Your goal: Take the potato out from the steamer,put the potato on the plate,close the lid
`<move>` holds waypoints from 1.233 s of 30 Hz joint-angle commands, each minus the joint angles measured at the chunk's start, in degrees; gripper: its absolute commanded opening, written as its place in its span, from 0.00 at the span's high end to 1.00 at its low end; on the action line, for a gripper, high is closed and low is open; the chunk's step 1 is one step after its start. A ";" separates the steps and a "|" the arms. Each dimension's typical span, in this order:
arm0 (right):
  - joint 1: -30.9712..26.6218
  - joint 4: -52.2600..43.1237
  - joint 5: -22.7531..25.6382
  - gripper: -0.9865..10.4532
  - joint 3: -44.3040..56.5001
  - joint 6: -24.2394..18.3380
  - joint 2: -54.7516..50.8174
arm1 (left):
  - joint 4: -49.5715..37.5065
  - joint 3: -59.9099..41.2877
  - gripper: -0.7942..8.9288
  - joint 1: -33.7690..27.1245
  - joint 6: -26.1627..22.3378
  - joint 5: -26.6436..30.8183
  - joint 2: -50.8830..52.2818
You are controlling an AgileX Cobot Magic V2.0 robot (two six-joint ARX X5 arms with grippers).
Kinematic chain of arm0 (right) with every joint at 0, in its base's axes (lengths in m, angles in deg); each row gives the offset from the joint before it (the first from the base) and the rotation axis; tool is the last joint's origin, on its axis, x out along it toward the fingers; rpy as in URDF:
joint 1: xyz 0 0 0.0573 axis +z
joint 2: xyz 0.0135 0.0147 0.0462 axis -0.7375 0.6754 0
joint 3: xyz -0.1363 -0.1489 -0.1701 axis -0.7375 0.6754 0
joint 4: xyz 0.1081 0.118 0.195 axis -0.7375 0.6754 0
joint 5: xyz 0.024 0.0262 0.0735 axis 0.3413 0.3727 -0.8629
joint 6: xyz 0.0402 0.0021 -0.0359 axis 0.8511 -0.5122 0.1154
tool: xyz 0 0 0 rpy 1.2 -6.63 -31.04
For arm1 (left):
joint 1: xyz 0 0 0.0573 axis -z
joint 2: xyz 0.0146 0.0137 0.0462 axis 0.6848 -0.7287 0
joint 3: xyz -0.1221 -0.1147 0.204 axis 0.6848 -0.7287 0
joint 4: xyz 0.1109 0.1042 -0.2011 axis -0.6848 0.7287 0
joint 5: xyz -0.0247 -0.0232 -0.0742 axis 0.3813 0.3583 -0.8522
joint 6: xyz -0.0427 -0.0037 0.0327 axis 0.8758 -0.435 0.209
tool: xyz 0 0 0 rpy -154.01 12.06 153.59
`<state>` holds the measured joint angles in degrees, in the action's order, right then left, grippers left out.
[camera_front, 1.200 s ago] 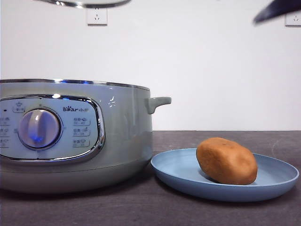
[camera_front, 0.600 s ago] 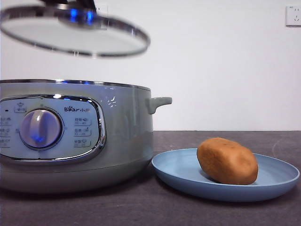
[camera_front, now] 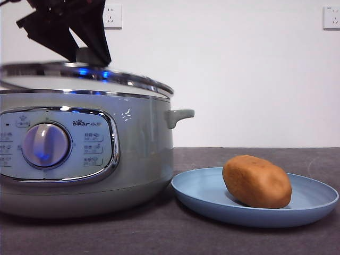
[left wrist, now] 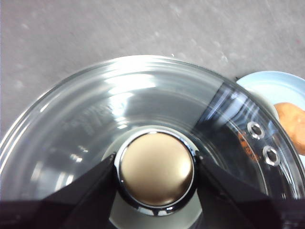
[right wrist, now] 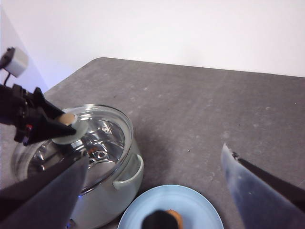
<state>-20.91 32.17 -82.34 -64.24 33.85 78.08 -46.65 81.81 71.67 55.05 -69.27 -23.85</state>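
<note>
Nearest in the front view, lower right, we list the plate (camera_front: 313, 204) with the potato (camera_front: 257, 181) lying on it, just beside the steamer (camera_front: 79, 154) at left. Behind both, we note a white wall with a socket (camera_front: 112, 16). The steamer's left side is cut off by the frame edge. Upper left, the left gripper (left wrist: 156, 168) pinches the knob of the lid (left wrist: 143, 100), which sits slightly tilted at the steamer's rim. The right gripper (right wrist: 152, 191) hangs spread wide, well above the plate.
</note>
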 commanded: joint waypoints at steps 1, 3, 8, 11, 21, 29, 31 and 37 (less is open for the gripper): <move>0.07 -0.37 0.13 0.51 -0.17 0.17 -0.09 | -2.84 -1.60 0.93 0.79 1.20 -0.09 0.63; 0.07 -0.37 0.13 0.51 -0.17 0.17 -0.09 | -3.04 -2.89 0.93 1.22 1.29 0.98 0.63; 0.07 -0.39 0.13 0.51 -0.17 0.17 -0.09 | -0.09 -3.74 0.93 1.36 1.38 3.13 0.63; 0.07 -0.42 0.13 0.51 -0.17 0.17 -0.09 | 1.46 -3.74 0.93 1.36 1.38 3.15 0.96; 0.07 -0.39 0.11 0.51 -0.17 0.20 -0.09 | 2.67 -3.74 0.93 1.36 1.38 3.13 1.16; 0.07 -0.37 -0.07 0.51 -0.17 0.20 -0.09 | 0.68 -3.72 0.67 1.33 2.10 4.28 1.16; 0.07 -0.37 -0.07 0.51 -0.17 0.20 -0.09 | -0.66 -3.69 0.54 1.29 2.49 4.24 1.16; 0.07 -0.37 -0.07 0.51 -0.17 0.20 -0.09 | -2.16 -1.25 0.50 1.29 3.10 4.26 1.40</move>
<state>-20.91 32.15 -82.36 -64.24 33.85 78.08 -47.87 79.78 72.89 58.42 -65.22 -22.45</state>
